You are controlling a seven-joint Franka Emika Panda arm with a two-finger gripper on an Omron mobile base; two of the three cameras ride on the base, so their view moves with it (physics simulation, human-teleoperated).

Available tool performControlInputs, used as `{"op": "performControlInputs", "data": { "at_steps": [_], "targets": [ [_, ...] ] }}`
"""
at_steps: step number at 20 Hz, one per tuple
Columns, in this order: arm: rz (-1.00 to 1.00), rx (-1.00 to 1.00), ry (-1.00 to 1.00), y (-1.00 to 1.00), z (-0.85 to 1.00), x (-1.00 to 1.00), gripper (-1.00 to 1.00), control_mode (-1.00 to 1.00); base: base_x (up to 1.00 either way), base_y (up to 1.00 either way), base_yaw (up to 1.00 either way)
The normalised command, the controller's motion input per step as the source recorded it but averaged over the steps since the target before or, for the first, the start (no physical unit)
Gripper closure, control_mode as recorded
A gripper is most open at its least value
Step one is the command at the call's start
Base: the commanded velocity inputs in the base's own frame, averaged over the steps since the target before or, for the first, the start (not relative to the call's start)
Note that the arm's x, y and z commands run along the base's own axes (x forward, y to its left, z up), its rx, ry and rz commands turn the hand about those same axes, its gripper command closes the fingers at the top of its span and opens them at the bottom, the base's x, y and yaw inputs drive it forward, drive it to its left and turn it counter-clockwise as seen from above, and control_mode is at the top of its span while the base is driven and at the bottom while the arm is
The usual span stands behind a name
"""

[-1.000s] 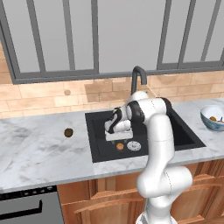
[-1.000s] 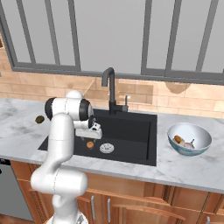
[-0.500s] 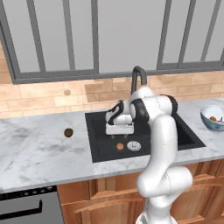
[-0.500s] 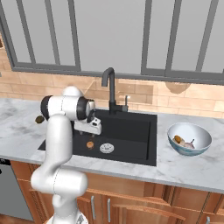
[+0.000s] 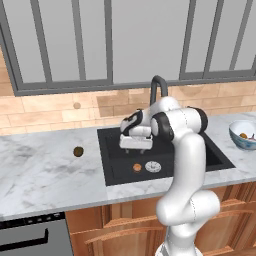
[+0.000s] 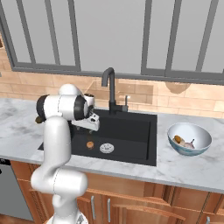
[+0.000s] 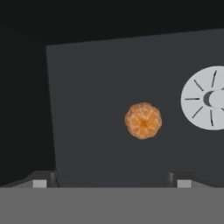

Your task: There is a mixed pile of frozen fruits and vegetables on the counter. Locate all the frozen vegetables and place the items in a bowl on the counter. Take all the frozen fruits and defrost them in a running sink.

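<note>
In the hand view the two dark fingertips stand far apart at the bottom corners, so the white two-finger gripper [image 7: 111, 183] is spread wide and holds nothing. Between and beyond them, at about 12 o'clock from the tips, the small round orange ball [image 7: 143, 120] lies on the floor of the matte black rectangular sink [image 7: 96, 96]. The round silver drain [image 7: 205, 98] sits near the ball at its 2 o'clock, apart from it.

From the left base view, the gripper [image 5: 135, 148] hangs above the sink [image 5: 200, 155], with the orange ball [image 5: 137, 167] on the basin floor below it and the drain [image 5: 152, 166] just beside the ball at 3 o'clock. The black gooseneck faucet [image 5: 158, 86] rises behind the arm at 12 o'clock.

On the white marble counter with grey veining [image 5: 45, 175], well apart from the sink at 9 o'clock, rests the small dark olive-brown ball [image 5: 78, 151].

In the right base view, the round white bowl with a pale blue tint [image 6: 189, 139] stands on the counter at 3 o'clock from the sink. Inside it lie the small brown mushroom [image 6: 178, 139] and the pale pinkish-white bulb [image 6: 188, 144], close together.
</note>
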Motion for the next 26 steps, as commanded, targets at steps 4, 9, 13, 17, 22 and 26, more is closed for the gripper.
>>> {"op": "performControlInputs", "data": {
  "at_steps": [4, 9, 13, 17, 22, 26],
  "targets": [
    [0.0, 0.0, 0.0, 0.09, 0.33, -0.03, -1.0, -1.0, 0.0, 0.0, 0.0],
    [0.0, 0.0, -0.01, 0.08, 0.32, -0.02, -1.0, -1.0, 0.0, 0.0, 0.0],
    [-0.01, 0.0, -0.03, 0.07, 0.31, -0.01, -1.0, -1.0, 0.0, 0.0, 0.0],
    [-0.01, 0.0, -0.04, 0.09, 0.3, -0.02, -1.0, -1.0, 0.0, 0.0, 0.0],
    [-0.01, 0.0, -0.04, 0.12, 0.3, -0.03, -1.0, -1.0, 0.0, 0.0, 0.0],
    [0.0, 0.0, -0.05, 0.14, 0.31, 0.0, -1.0, -1.0, 0.0, 0.0, 0.0]
  ]
}}
